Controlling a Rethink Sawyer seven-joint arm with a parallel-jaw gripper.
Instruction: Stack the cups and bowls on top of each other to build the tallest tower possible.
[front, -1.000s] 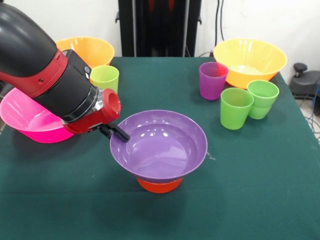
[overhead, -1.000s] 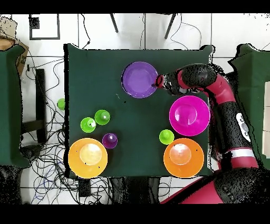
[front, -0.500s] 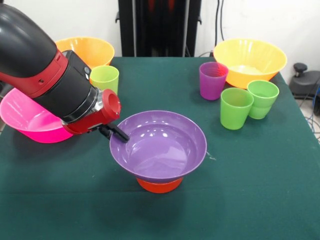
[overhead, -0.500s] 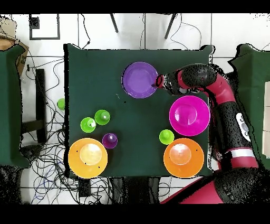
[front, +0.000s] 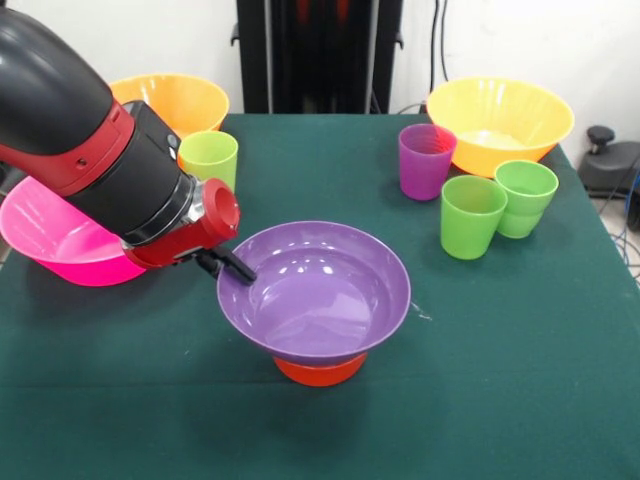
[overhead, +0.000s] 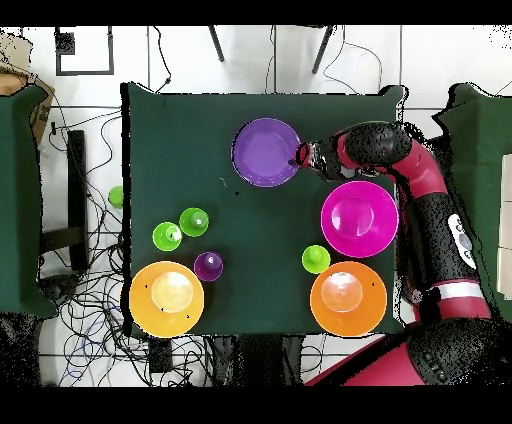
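Note:
The medium purple bowl (front: 320, 295) sits on the upturned small orange bowl (front: 320, 372) near the table's front middle; it also shows in the overhead view (overhead: 265, 151). My gripper (front: 238, 270) is at the purple bowl's left rim, with one black finger inside the rim, shut on it; overhead it shows at the bowl's right edge (overhead: 300, 157). The yellow-green cup (front: 209, 157) stands upright behind my arm. Two green cups (front: 472, 215) (front: 525, 197) and the translucent purple cup (front: 425, 160) stand at the right.
The big pink bowl (front: 50, 240) lies at the left edge, partly behind my arm. Two big orange-yellow bowls (front: 175, 100) (front: 500, 115) stand at the far corners. A small green thing (overhead: 116, 196) lies off the table among cables.
The purple bowl and my gripper have shifted very slightly to the left in the front view. Nothing else has moved.

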